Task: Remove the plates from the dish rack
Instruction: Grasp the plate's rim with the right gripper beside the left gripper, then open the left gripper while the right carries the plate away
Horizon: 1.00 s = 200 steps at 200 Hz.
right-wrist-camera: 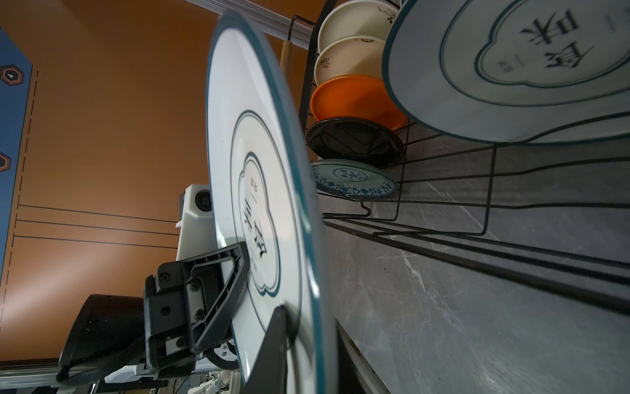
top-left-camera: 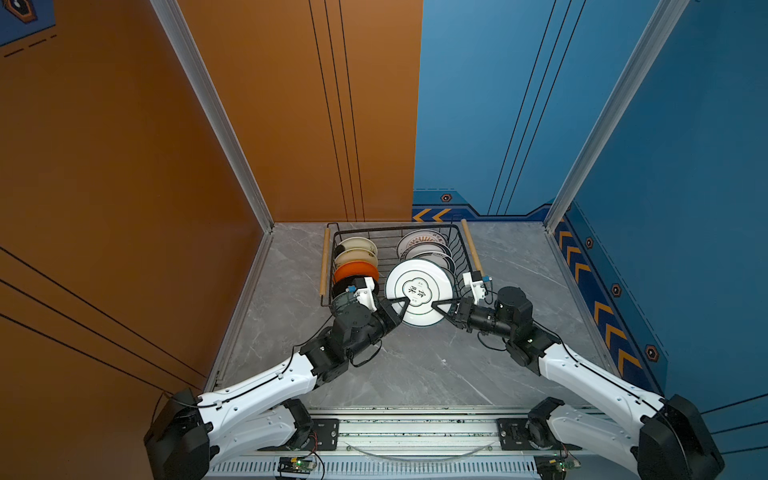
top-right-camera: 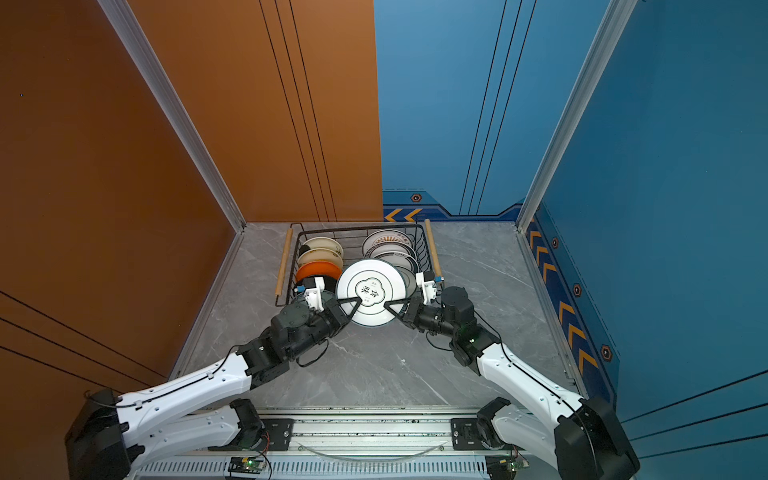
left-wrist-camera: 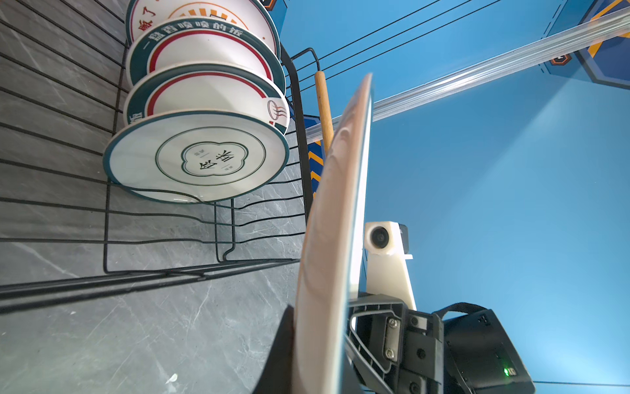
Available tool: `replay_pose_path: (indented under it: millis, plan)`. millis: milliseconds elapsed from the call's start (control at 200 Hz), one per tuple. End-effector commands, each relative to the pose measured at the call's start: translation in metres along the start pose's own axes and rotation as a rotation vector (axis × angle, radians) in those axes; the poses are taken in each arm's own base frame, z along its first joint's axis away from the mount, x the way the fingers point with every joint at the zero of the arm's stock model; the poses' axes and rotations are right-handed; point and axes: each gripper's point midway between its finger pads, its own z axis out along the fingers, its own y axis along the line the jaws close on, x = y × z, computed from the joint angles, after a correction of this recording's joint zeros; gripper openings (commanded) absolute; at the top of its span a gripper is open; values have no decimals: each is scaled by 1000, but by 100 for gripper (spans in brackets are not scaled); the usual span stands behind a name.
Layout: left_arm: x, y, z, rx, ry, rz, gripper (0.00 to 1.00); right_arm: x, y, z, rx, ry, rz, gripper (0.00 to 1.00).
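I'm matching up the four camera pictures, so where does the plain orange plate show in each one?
In a top view: orange plate in the dish rack's left row, in front of a cream plate.
In a top view: same place.
Left wrist: not in it.
Right wrist: orange plate between the cream plate and a black plate.
Shared landmark: the white plate held in front of the rack, in all four.

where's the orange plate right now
In a top view the orange plate stands in the left row of the dish rack, between a cream plate behind it and a black plate in front.
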Motion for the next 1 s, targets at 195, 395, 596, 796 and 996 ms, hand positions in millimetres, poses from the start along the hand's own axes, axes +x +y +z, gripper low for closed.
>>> replay_pose_path:
  millis: [195, 395, 596, 796, 996]
  plan:
    - [22, 21, 6, -71, 108, 117, 43, -6, 28, -9, -55, -11, -145, 0]
    - [16, 21, 3, -89, 111, 162, 56, -12, 26, -8, -23, -14, -154, 0]
    - [4, 22, -4, -98, 92, 189, 67, -23, 30, -10, 15, -24, -185, 0]
    - [-6, 13, -19, -89, 70, 237, 79, -39, 29, -18, 66, -50, -200, 0]
    - [-23, 8, -37, -153, 38, 324, 96, -70, 34, -48, 107, -123, -200, 0]
